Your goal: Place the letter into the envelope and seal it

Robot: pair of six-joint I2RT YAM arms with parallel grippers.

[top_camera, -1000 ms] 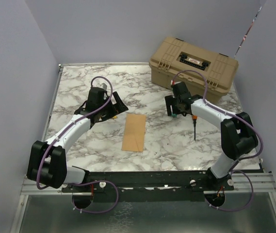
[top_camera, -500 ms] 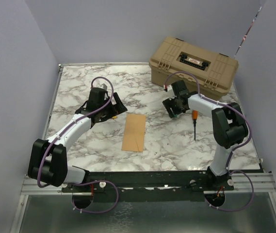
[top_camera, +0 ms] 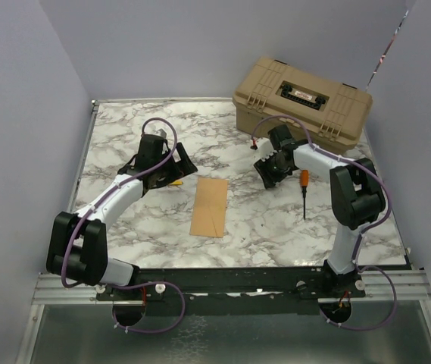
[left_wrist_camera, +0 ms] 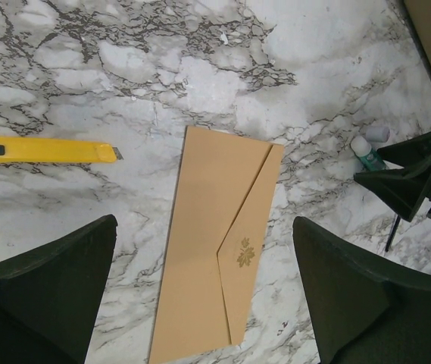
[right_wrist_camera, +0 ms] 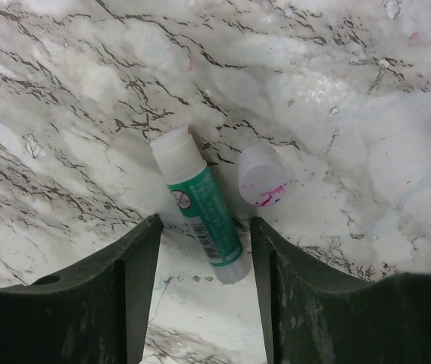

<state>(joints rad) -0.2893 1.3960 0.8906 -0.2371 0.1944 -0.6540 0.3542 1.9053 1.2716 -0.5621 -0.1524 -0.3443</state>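
Left of the envelope (left_wrist_camera: 207, 243) the left gripper (left_wrist_camera: 204, 227) is hovering open, while on its right the right gripper (right_wrist_camera: 205, 227) is straddling the glue stick (right_wrist_camera: 200, 205) open-jawed (for sealing, I'd guess)

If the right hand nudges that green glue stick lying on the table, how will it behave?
The glue stick is a cylinder lying on its side, so it likely rolls sideways. Its glossy plastic may slip on the marble table. Uncapped, its tip could smear.

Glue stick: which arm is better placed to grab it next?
Right: the right gripper hangs open over the glue stick, which lies between its jaws; the left gripper hangs open left of the envelope instead.
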